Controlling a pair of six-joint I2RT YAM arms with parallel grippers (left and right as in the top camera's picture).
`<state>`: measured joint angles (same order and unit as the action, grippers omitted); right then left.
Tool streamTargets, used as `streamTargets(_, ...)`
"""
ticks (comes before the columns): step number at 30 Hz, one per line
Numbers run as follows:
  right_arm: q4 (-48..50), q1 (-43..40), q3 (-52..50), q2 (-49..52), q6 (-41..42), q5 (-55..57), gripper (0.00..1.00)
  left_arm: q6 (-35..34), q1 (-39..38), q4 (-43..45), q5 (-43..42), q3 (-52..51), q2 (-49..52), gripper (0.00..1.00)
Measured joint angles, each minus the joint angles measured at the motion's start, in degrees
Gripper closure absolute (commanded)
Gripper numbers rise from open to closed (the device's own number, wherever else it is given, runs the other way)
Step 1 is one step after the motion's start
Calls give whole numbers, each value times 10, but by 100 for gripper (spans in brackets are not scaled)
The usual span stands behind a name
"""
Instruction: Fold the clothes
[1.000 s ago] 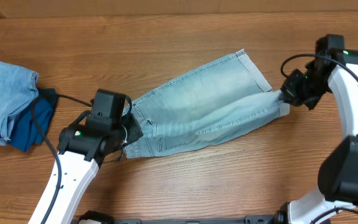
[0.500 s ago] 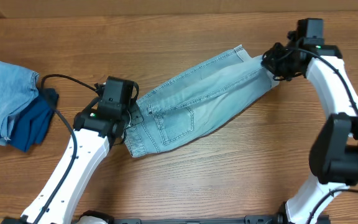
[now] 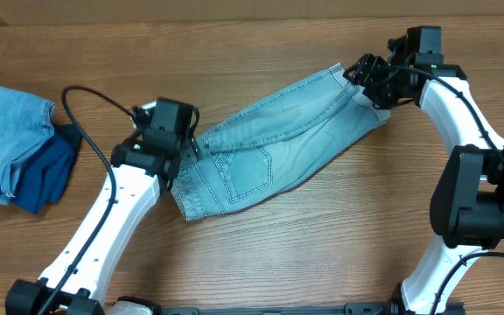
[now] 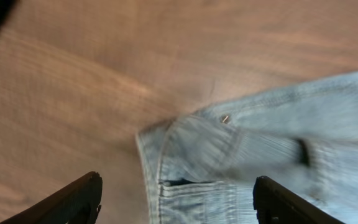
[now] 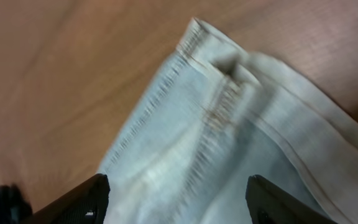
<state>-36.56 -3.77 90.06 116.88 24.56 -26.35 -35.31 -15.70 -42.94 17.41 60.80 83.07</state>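
Note:
The clothes, pale light-blue denim shorts [image 3: 269, 144], lie folded lengthwise across the middle of the wooden table, waistband at lower left, leg cuffs at upper right. My left gripper [image 3: 185, 149] hovers over the waistband end, open, with the waistband corner [image 4: 185, 162] showing between and beyond its fingers. Over the leg cuffs [image 5: 229, 74] my right gripper [image 3: 363, 77] also stands open, with denim below its spread jaws. Neither gripper holds the cloth.
A second pale denim garment [image 3: 3, 136] and a dark navy folded garment [image 3: 46, 175] lie stacked at the table's left edge. A black cable [image 3: 86, 92] loops above the left arm.
Both grippers carried the near edge of the shorts over to the far side, folding them lengthwise, then opened and let go. The shorts now lie narrower.

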Motion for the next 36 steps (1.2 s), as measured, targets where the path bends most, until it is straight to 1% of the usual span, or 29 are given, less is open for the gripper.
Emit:
streamTargets(2,-31,-7,0,0,-11,-3,41,21,3,-39,7,58,1,25)
streamTargets(3,-42,-9,0,0,-17,-4,51,27,8,-58,9,81,1,38)
streamTargets(4,-57,-12,0,0,-29,-4,62,32,16,-68,11,98,1,46)
streamTargets(5,-71,-14,0,0,-41,-3,67,46,23,-74,9,102,1,49)
streamTargets(6,-89,-14,0,0,-51,4,78,66,27,-80,-4,102,1,53)
streamTargets(7,-102,-14,0,0,-54,17,82,105,27,-81,-31,102,1,63)
streamTargets(8,-103,-14,0,0,-55,23,89,154,22,-81,-63,101,1,71)
streamTargets(10,-101,-12,-1,0,-56,40,91,226,2,-78,-88,94,5,83)
streamTargets(11,-101,-10,-3,0,-61,44,92,272,-23,-74,-100,83,17,89)
streamTargets(13,-96,-3,-3,8,-62,49,96,328,-58,-52,-113,64,63,94)
streamTargets(14,-93,2,-4,16,-63,50,96,350,-65,-37,-117,59,96,95)
streamTargets(17,-68,15,-6,32,-64,54,96,374,-66,-2,-119,59,176,96)
streamTargets(18,-60,18,-6,33,-64,54,92,376,-66,0,-119,58,189,96)
streamTargets(19,-50,23,-6,33,-64,54,78,379,-66,-2,-119,58,207,96)
streamTargets(20,-43,28,-7,33,-65,54,78,384,-66,-5,-119,58,223,96)
streamTargets(22,-25,37,-7,33,-66,56,87,385,-66,-7,-119,58,229,96)
streamTargets(26,-16,54,-7,41,-45,92,96,385,-66,-7,-119,58,229,96)
streamTargets(30,-30,57,-7,65,-29,109,96,385,-66,-7,-119,58,229,96)
streamTargets(36,-61,52,-7,66,-44,115,96,385,-66,-6,-119,58,229,96)
